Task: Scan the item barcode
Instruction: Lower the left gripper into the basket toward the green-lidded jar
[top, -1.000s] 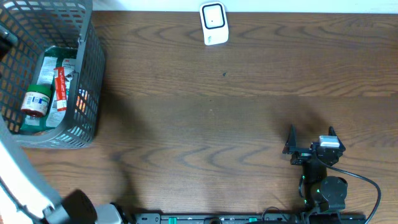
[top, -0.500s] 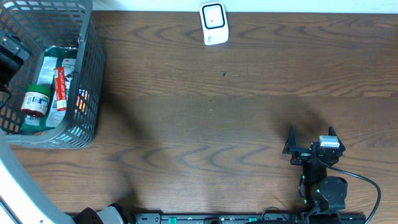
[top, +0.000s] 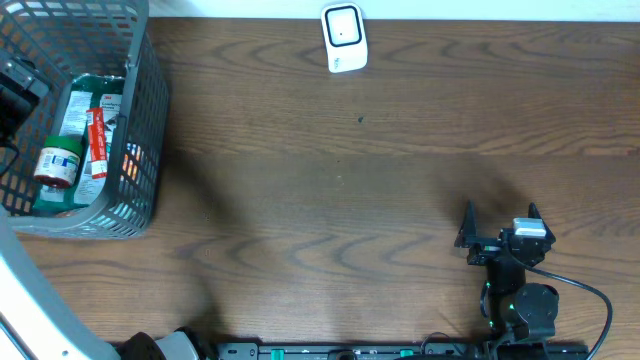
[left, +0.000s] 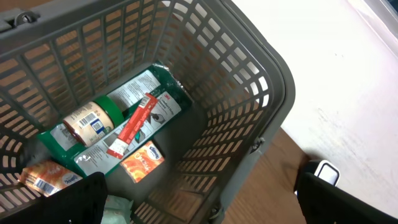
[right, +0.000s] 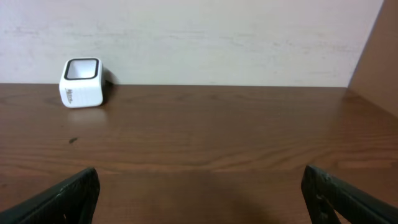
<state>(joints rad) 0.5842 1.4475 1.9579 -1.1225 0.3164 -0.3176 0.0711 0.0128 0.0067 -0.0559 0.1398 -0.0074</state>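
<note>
A grey mesh basket (top: 140, 150) stands at the table's far left. Inside lie a jar (left: 93, 118) with a green lid, a red tube (left: 132, 124), a green packet (left: 163, 93) and an orange packet (left: 142, 160). My left gripper (left: 199, 205) hovers open above the basket, with nothing between its fingers. The white scanner (top: 343, 38) stands at the back edge, centre. It also appears far ahead of my right gripper (right: 202, 199), which rests open and low over the front right of the table (top: 500, 222).
The basket's tall walls (left: 249, 106) surround the items. A snack pack (left: 46, 176) and a pale green pack (left: 115, 205) lie at the basket's near end. My left arm's white link (top: 25, 290) crosses the front left corner. A wall rises behind the table (right: 199, 37).
The left arm has shifted over the basket's left side, and its lower link has slid toward the overhead view's bottom-left edge. The right arm and the items have not moved.
</note>
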